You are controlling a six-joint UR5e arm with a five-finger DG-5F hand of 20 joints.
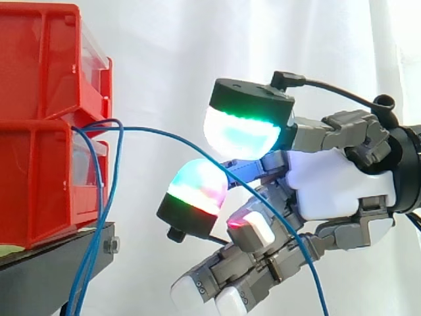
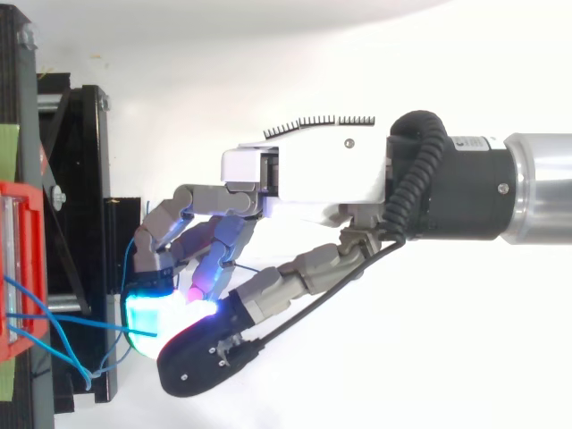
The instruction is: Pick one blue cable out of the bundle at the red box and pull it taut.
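Before white curtain (image 1: 197, 52) — black stand (image 1: 59, 260), blue cable (image 1: 152, 131)

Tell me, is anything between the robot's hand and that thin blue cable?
Nothing visible: the thin blue cable already sits pinched between the glowing pads of the hand, away from the red plastic bins.
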